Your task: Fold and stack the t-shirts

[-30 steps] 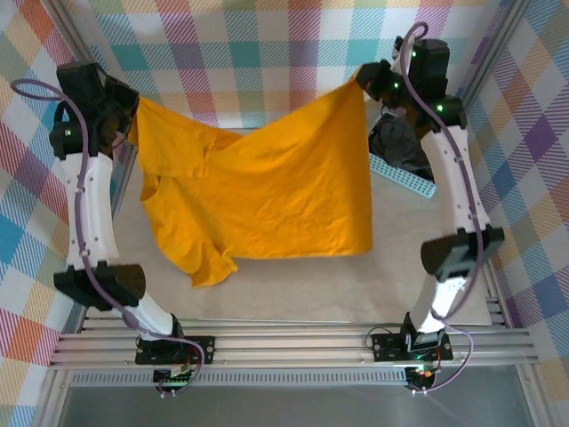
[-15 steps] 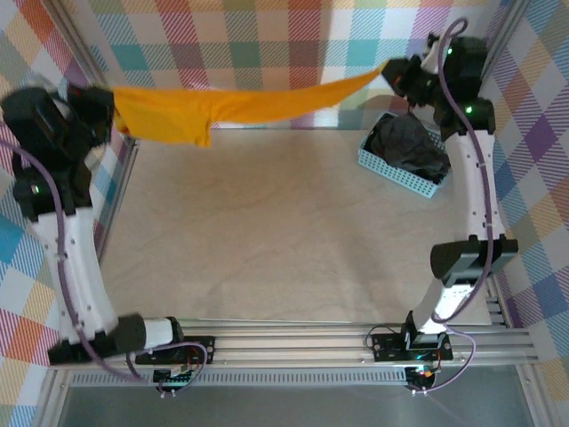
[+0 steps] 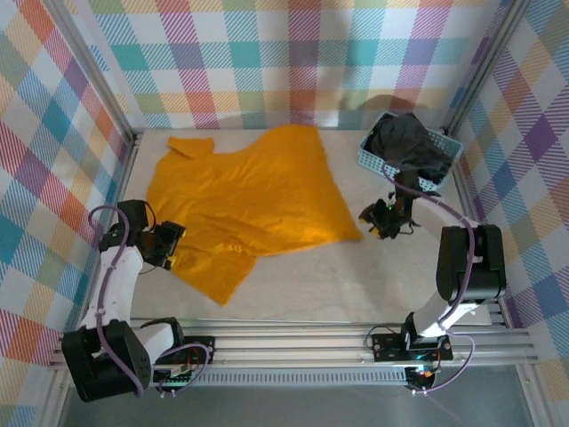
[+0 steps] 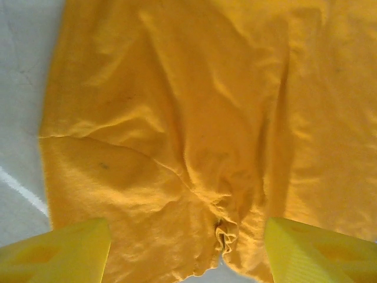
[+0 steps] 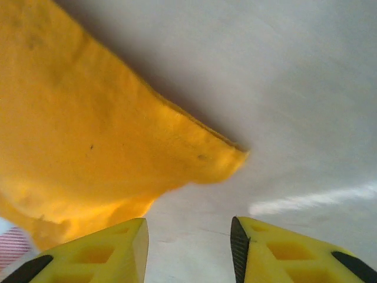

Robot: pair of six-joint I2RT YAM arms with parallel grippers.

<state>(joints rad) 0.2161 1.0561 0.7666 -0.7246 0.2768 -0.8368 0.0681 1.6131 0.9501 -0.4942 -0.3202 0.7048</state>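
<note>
Evidently the spreading step is about done and folding comes next. From above, the orange shirt [image 3: 249, 200] lies opened out on the table [image 3: 356, 285], rumpled, with a tongue of cloth reaching toward the near edge. The left gripper [image 3: 165, 245] sits low at the shirt's near-left edge, with the cloth running ahead of it and off to its right. The right gripper [image 3: 378, 219] sits just off the near-right corner, which points toward it. Beyond the right gripper, the black shirt [image 3: 404, 142] is heaped in the basket [image 3: 366, 158], not yet folded.

At the left wrist, the jaws stand wide apart. Orange cloth covers the table ahead, creased in long ridges, and a small bunched bit of hem lies just ahead, between the fingers [image 4: 65, 250]. Nothing looks clamped.

At the right wrist, the jaws are parted over bare table and hold nothing. The shirt's corner lies flat just ahead and to the left, not touching the fingers [image 5: 294, 253].

I judge the next move calls for both grippers to take the edge at matching spots, pinching only one layer so the fold comes over evenly. The creases may want smoothing first.
</note>
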